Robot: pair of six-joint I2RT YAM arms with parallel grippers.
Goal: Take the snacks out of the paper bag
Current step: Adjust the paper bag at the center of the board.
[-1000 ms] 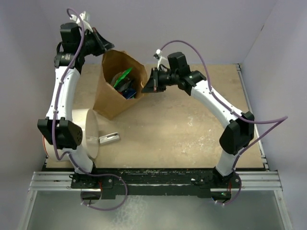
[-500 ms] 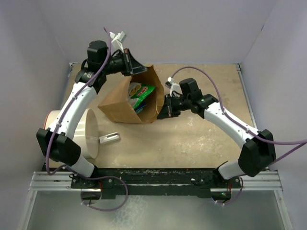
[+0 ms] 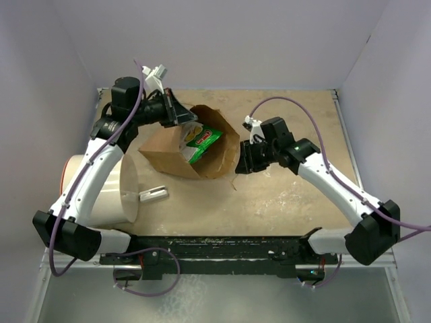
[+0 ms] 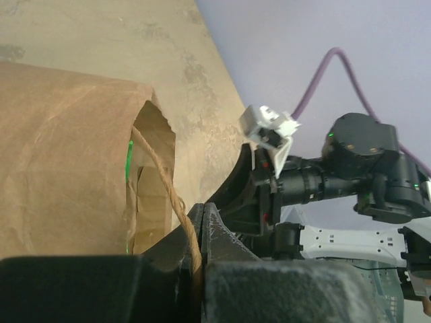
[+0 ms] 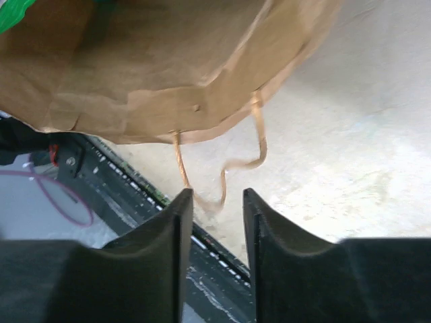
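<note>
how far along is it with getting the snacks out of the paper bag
Done: nothing; no packet lies outside the brown kraft paper bag. In hand: the left gripper is shut on a twisted paper handle with the bag tipped over, the open right gripper by the other handle. Left: every snack, including the bright green foil packet showing in the mouth.

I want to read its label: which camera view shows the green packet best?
The top external view: the green packet shows its printed face inside the open paper bag. The left wrist view shows only a green sliver, the right wrist view a corner.
</note>
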